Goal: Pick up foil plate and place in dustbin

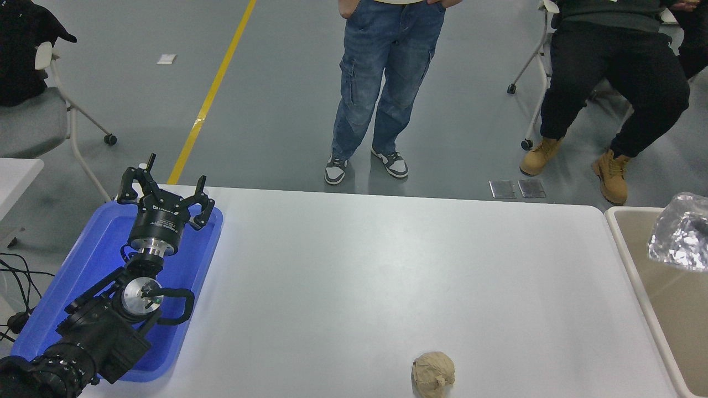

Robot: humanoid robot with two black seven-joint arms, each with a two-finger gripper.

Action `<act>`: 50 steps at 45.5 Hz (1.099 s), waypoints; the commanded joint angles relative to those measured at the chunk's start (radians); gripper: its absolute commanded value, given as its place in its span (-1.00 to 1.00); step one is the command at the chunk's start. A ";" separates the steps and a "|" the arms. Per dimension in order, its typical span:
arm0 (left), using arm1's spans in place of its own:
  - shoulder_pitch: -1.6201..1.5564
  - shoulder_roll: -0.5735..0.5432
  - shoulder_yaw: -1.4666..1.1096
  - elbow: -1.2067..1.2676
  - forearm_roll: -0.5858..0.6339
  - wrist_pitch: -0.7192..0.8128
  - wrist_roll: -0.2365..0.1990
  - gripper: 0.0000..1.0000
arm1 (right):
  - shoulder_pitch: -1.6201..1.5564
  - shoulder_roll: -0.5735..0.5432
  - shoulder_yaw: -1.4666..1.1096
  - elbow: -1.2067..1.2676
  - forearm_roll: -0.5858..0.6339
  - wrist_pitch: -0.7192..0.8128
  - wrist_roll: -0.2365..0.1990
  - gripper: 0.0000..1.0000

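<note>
At the right edge, the foil plate (pixel 681 232) sat over the dustbin (pixel 636 265), partly cut off (right gripper out of view). Left gripper (pixel 165 194), fingers spread, was parked above the blue tray (pixel 94 260); paper ball (pixel 434 373) lay on the surface (pixel 387 276).

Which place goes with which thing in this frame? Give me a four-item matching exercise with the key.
Things:
1. foil plate
2. paper ball
3. left gripper
4. dustbin

Places:
A. over the blue tray, fingers spread
B. off the table's right end
C. near edge of the table, right of centre
D. at the picture's right edge, over the dustbin's opening

Pairs: 1-D, 2-C, 3-A, 4-B
</note>
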 commanded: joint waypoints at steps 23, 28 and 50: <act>0.000 0.000 0.000 0.000 0.000 0.001 0.000 1.00 | -0.217 0.054 0.116 -0.108 0.003 -0.053 -0.009 -1.00; 0.000 0.000 0.000 0.000 0.000 0.001 0.000 1.00 | -0.217 0.054 0.118 -0.108 0.003 -0.056 -0.009 -1.00; 0.000 0.000 0.000 0.000 0.000 -0.001 0.000 1.00 | -0.223 0.054 0.122 -0.103 0.005 -0.097 -0.008 1.00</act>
